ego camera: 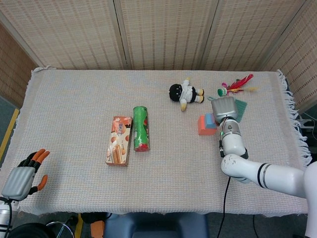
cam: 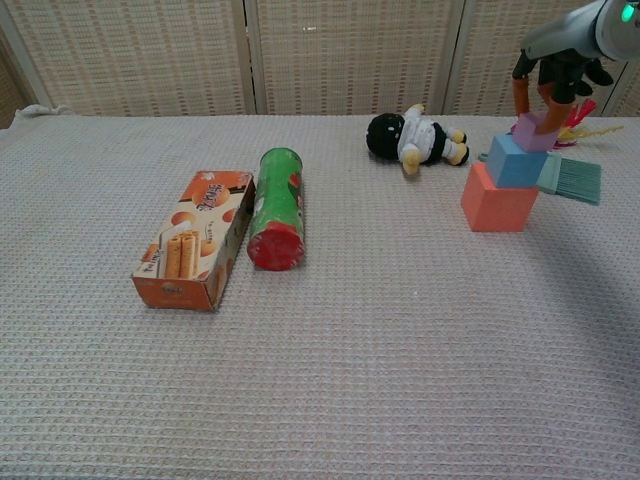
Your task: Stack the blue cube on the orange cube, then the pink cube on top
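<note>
the orange cube sits on the cloth just right of the doll, the blue cube rests on it, and the pink cube is on top, tilted and set toward the blue one's far right edge. the right hand comes down over the stack with fingertips pinching the pink cube's sides. the left hand hangs well left of the doll, over the table's near corner, fingers spread and holding nothing.

the cubes look small, light and stiff, probably foam or painted wood with smooth faces, so they should slide easily on each other. a hold on two opposite side faces suits the pink cube best, with light pressure. since it sits crooked, letting go carelessly could tip it off toward the brush beside the stack.
</note>
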Tool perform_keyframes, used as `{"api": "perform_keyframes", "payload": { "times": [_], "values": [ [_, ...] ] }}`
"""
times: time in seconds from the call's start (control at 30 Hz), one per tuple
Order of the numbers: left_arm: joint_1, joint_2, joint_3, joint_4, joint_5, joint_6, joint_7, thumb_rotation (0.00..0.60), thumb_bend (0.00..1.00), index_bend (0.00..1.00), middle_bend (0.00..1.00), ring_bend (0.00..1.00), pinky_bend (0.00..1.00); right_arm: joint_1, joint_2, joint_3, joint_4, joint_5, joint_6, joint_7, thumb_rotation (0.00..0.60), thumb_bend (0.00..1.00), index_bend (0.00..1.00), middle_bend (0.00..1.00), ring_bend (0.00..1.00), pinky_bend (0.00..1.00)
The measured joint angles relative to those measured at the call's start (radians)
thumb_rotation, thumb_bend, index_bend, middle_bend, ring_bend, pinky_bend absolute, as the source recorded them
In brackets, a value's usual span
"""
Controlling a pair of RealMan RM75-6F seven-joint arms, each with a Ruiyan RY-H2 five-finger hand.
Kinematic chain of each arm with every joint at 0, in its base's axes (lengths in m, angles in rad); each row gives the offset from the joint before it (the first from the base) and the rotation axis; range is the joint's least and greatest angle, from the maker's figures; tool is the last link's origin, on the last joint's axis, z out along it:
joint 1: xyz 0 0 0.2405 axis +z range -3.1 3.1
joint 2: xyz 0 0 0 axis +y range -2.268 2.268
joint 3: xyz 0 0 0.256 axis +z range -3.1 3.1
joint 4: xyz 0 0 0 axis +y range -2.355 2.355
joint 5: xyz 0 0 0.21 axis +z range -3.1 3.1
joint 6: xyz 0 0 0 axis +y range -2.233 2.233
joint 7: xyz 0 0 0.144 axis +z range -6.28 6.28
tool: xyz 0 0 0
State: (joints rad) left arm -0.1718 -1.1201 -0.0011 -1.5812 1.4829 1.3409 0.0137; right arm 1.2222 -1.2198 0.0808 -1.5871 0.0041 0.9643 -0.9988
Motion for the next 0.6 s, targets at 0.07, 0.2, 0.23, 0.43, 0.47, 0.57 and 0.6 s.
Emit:
{"api": "perform_keyframes", "payload": {
  "times": [0.07,0.2,0.23,0.43,0.47,0.57,0.6],
  "values": [
    [0.000,0.000,0.000,0.000,0.001,0.001,0.000,0.600,0.47,0.09,0.04,0.07,0.24,-0.002,0.000,0.001,-0.001,-0.005,0.000,0.002,0.600,0.17,0.39,0.66,0.69,0.72],
    [0.002,0.001,0.000,-0.001,0.002,0.005,0.000,0.600,0.47,0.09,0.04,0.07,0.24,-0.004,0.003,0.005,-0.008,-0.011,0.001,0.004,0.600,0.17,0.38,0.66,0.69,0.72],
    [0.002,0.001,0.000,-0.001,0.002,0.005,0.000,0.600,0.47,0.09,0.04,0.07,0.24,-0.005,0.005,0.005,-0.011,-0.012,0.003,0.003,0.600,0.17,0.38,0.66,0.69,0.72],
    [0.001,0.001,0.001,-0.001,0.002,0.002,0.000,0.600,0.47,0.09,0.04,0.07,0.24,-0.007,0.009,-0.002,-0.020,-0.014,0.017,-0.010,0.600,0.17,0.38,0.66,0.69,0.72],
    [0.001,0.001,0.001,-0.001,0.003,0.002,0.000,0.600,0.47,0.09,0.04,0.07,0.24,-0.008,0.008,-0.002,-0.019,-0.014,0.017,-0.011,0.600,0.17,0.38,0.66,0.69,0.72],
    [0.001,0.001,0.002,-0.002,0.004,0.002,0.001,0.600,0.47,0.09,0.04,0.07,0.24,-0.010,0.001,-0.003,-0.010,-0.017,0.018,-0.011,0.600,0.17,0.38,0.66,0.69,0.72],
    [0.001,0.000,0.002,-0.001,0.002,0.002,0.002,0.600,0.47,0.09,0.04,0.07,0.24,-0.012,-0.001,-0.002,-0.008,-0.018,0.017,-0.011,0.600,0.17,0.39,0.66,0.69,0.72]
  ]
}}
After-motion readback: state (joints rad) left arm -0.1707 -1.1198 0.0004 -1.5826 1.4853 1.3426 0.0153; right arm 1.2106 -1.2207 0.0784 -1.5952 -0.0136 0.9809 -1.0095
